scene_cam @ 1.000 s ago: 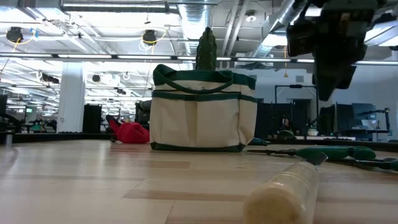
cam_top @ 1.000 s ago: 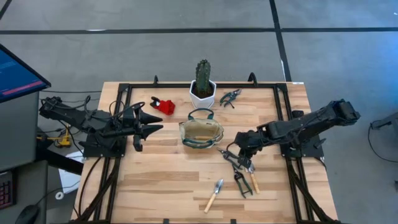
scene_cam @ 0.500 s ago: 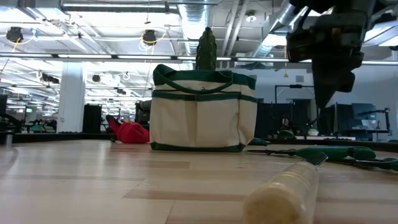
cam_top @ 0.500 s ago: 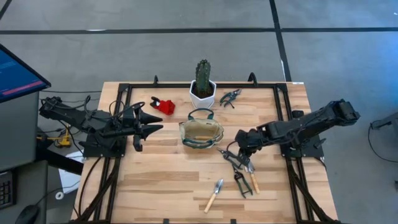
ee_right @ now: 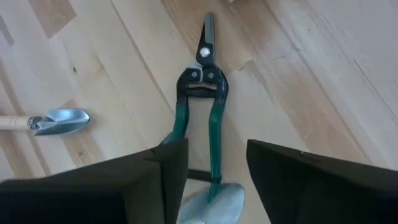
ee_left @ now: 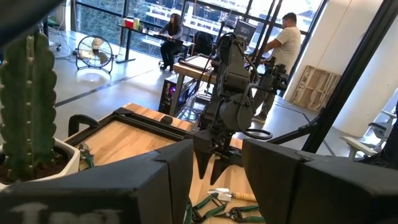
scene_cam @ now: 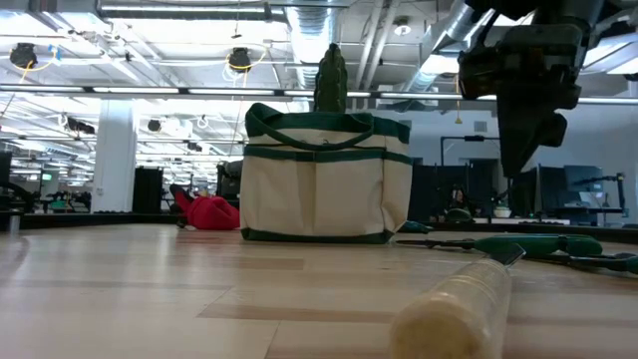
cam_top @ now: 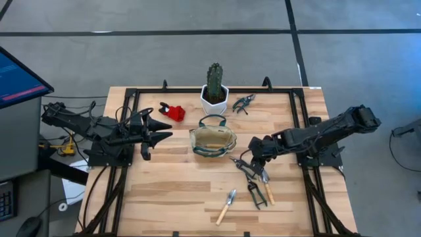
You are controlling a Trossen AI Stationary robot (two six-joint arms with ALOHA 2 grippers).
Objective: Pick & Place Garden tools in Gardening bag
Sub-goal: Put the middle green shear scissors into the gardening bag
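Nearest on the table [cam_top: 164, 197] lay a wooden-handled trowel [cam_top: 227, 206], loose and untouched. Just beyond, green-handled shears [ee_right: 200, 106] rested flat beside another trowel [ee_right: 57, 121], with the right pincer [cam_top: 252, 160] poised directly above, fingers [ee_right: 155, 180] apart, probably lined up to straddle the handles for a grasp. Farther in, mid-table, stood the gardening bag [cam_top: 212, 140], mouth up to receive tools. Left of it waited the left pincer [cam_top: 161, 130], fingers parted, nothing held. Farthest sat a red cloth item, dark shears [cam_top: 243, 103] and a potted cactus [cam_top: 214, 87].
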